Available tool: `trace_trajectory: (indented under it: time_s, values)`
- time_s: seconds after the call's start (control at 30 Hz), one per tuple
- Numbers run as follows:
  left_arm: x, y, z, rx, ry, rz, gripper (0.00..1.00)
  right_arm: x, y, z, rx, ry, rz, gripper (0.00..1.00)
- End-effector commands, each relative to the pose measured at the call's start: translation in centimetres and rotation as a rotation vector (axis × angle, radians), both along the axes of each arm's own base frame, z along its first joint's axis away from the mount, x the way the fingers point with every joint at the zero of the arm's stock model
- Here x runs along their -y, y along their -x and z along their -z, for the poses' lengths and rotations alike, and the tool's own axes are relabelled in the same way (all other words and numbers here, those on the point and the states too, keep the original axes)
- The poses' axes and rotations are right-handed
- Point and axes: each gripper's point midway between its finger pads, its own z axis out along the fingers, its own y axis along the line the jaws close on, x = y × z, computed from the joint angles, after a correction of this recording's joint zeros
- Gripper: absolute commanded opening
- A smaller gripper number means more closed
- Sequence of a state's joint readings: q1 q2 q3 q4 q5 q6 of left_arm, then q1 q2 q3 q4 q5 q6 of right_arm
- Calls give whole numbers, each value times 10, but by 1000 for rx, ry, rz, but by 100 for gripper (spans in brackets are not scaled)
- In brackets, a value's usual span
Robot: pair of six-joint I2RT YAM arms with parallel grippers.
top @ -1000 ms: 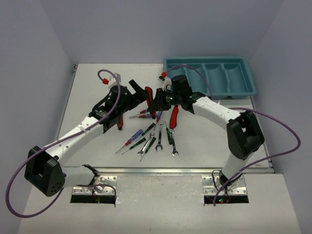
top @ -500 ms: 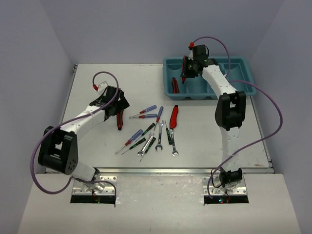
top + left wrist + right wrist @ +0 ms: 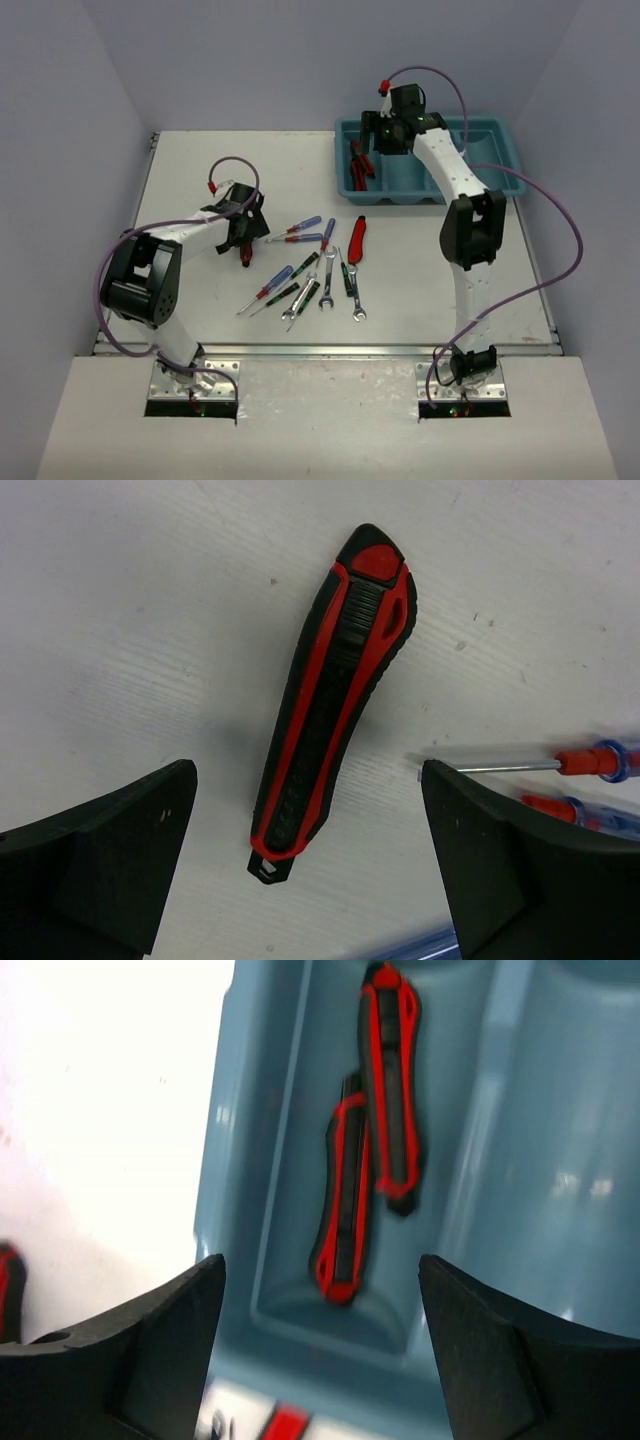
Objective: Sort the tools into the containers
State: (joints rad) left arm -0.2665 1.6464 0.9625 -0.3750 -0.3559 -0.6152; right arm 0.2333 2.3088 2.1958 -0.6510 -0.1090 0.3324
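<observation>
A red-and-black utility knife with a ribbed plastic grip lies flat on the white table, in the gap under the left gripper. The gripper's black fingers stand wide apart on either side and touch nothing. In the left wrist view the knife's long axis runs from upper right to lower left, with the small looped end nearest the camera. From above, the gripper hides most of it and only a red end shows. Two more red-and-black knives lie in the leftmost compartment of the teal-blue four-compartment plastic tray at the far right of the table. They lie lengthwise along the compartment, overlapping, one further up it than the other. The right gripper hangs above them with its fingers spread and empty. The overlap shows in the right wrist view, where both knives are slightly blurred. The top view shows the loose tools between the arms: a fourth red-and-black knife just in front of the tray, blue-handled screwdrivers, thin black-and-green screwdrivers and short silver open-end wrenches. Two of the blue-handled screwdrivers also show at the right edge of the left wrist view.
</observation>
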Motion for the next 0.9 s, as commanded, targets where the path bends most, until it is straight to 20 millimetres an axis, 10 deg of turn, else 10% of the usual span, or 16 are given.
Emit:
trace_trajectory:
  time_s: [0.0,0.27,0.4,0.63,0.87]
  values:
    - [5,-23,4,33,19,-2,85,-9,47,-103,182,-72,-63,79]
    - [3,-18,40,-64,-3,-3,48,-31,124,-121,180,-184,-196,83]
    - [-2,-13,31,-34,23,-38,4,-79,179,-112,104,-363,-420,99]
    - [46,-17,-70,271,258,0,0,-170,258,-65,-34,-557,-708,99]
    - [130,8,-144,437,533,156,0,-223,273,-46,-38,-637,-753,99]
